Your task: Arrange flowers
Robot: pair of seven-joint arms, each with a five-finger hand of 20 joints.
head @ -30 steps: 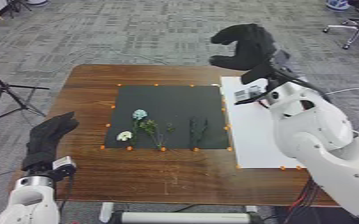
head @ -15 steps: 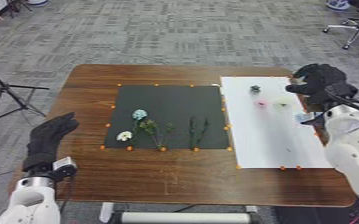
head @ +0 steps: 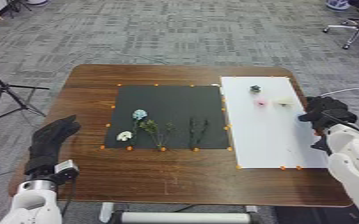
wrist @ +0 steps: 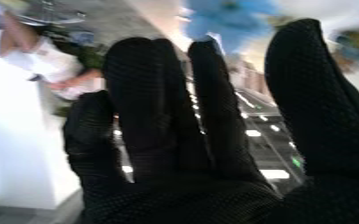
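R hand [head: 327, 110] has come nearer me along the white sheet's [head: 273, 142] R edge, fingers straight, open. Pale-blue bloom [wrist: 230, 19] by its fingertips, contact unclear in my blurry wrist cam. L hand [head: 51, 137] open, L of black mat [head: 171, 100] w/ blue flower [head: 140, 114], white flower [head: 124, 136] & stems [head: 198, 132].

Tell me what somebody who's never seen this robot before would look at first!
Probably the robot's two big black hands: the left hand at the table's left side and the right hand beside the right edge of the white sheet. Next might come the pale blue flower and the white flower, lying toward the left of the dark mat.
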